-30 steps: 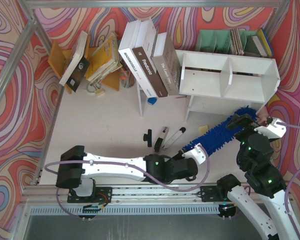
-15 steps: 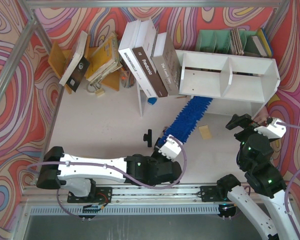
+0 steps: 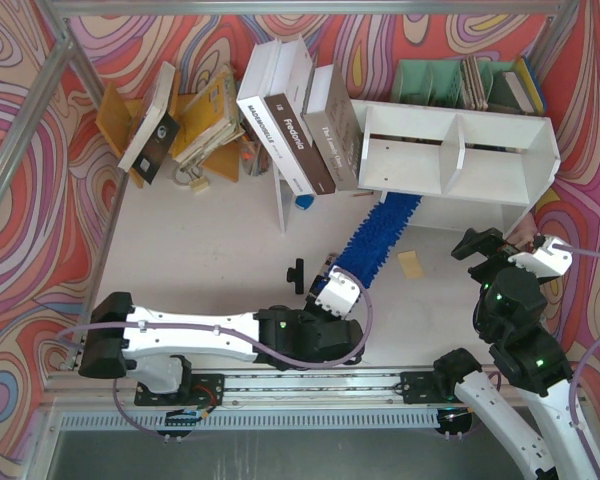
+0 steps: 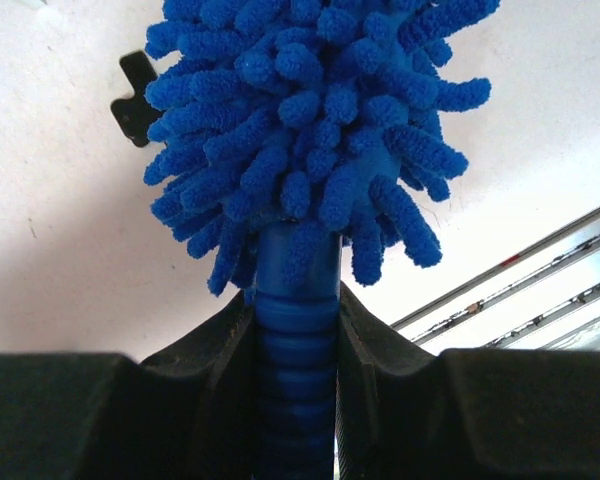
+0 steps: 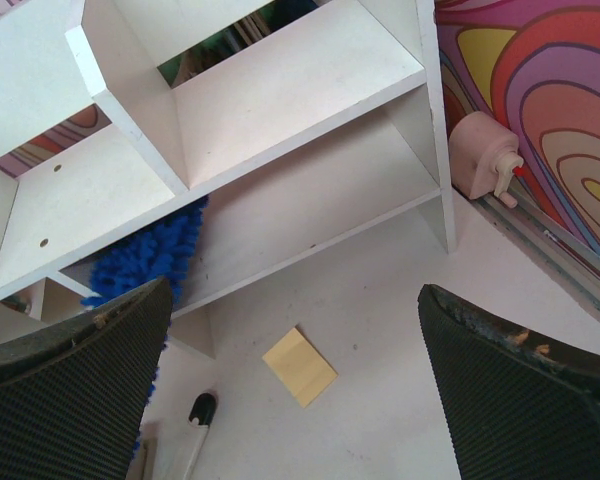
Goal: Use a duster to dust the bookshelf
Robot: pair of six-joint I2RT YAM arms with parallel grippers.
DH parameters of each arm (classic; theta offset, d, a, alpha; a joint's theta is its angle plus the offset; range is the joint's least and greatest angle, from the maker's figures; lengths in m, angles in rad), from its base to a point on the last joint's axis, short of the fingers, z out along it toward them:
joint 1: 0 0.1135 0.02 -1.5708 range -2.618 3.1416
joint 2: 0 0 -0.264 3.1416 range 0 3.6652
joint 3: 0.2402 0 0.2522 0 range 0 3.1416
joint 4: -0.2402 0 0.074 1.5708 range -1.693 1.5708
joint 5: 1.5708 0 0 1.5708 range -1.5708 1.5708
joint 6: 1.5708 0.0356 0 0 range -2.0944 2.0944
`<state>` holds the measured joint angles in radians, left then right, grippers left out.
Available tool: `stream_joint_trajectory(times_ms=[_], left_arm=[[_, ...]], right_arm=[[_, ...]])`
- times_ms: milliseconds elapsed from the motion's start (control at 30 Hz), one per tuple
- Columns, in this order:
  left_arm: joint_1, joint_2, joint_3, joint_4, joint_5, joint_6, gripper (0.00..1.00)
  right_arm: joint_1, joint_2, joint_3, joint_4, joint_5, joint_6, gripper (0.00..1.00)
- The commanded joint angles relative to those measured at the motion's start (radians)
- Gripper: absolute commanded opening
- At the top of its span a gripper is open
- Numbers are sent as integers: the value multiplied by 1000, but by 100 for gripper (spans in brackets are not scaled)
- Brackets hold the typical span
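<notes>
- The left hand [image 3: 336,290] is clenched on the slim handle of the duster [image 3: 380,235]. The left wrist view shows both jaws pressed against the ribbed blue shaft, with the fluffy head [image 4: 300,110] fanning out just beyond them.
- The right hand [image 3: 480,245] is released, its jaws spread wide and grasping nothing. It hangs near the right end of the bookshelf [image 3: 450,108].
- The duster runs from the left hand up and to the right. Its far tip reaches the lower shelf beneath the left cubby. In the right wrist view the blue fluff [image 5: 150,255] sits at the left end of that lower shelf, under the cubby floor.
- The step in hand looks like wiping the lower shelf, and the two cubbies above appear not yet swept.
- The next move probably calls for sliding the head rightward along the lower shelf, kept low so that it passes under the cubby floor [image 5: 280,110].
- Edges to mind are the shelf's left side panel, the central divider and the far right wall beside the right hand.
- The leaning books [image 3: 300,130] stand just left of the bookshelf, so a swing to the left could knock them.
- Open tabletop [image 3: 220,240] lies near and left. A yellow note [image 3: 410,263] and a small black tool [image 3: 296,272] lie beside the duster's path.
</notes>
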<state>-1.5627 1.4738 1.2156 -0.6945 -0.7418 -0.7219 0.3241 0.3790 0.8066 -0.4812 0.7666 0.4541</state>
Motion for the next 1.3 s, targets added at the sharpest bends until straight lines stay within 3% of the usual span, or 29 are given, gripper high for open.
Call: stream_joint_trajectory(times_ms=[0, 200, 633, 1267], left_arm=[[37, 49, -10, -43, -6, -69, 0], [39, 88, 2, -24, 26, -24, 0], [43, -9, 62, 99, -122, 200, 0], [41, 59, -26, 126, -31, 123, 0]], right_arm=[[0, -9, 0, -4, 17, 20, 98], [0, -6, 1, -4, 17, 19, 98], [0, -8, 1, -5, 19, 21, 98], [0, 0, 0, 0, 14, 14, 98]])
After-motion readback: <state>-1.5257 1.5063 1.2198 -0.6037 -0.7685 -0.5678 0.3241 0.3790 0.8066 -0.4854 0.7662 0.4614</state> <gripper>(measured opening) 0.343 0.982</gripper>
